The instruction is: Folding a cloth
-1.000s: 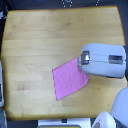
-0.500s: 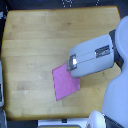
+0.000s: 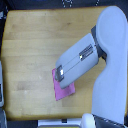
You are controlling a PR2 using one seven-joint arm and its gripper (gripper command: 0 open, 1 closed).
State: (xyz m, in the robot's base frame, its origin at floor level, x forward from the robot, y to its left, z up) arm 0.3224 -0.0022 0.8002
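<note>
The bright pink cloth (image 3: 64,90) is being folded over on the wooden table (image 3: 35,45), near its front edge, about midway between left and right in the exterior view. Only its lower part and a thin strip along its left edge show; the rest is hidden under my arm. My gripper (image 3: 59,74) reaches in from the exterior view's right and hangs over the cloth's upper left corner. Seen from above, its grey and white housing hides the fingertips, so I cannot tell whether it is open, shut, or touching the cloth.
My large white arm (image 3: 112,55) covers the table's right side. A light grey object (image 3: 2,90) stands off the table's left edge. Dark items (image 3: 67,3) sit beyond the far edge.
My arm has swung toward the exterior view's left and down, from over the cloth's upper right part to over its left side. More of the cloth is covered now.
</note>
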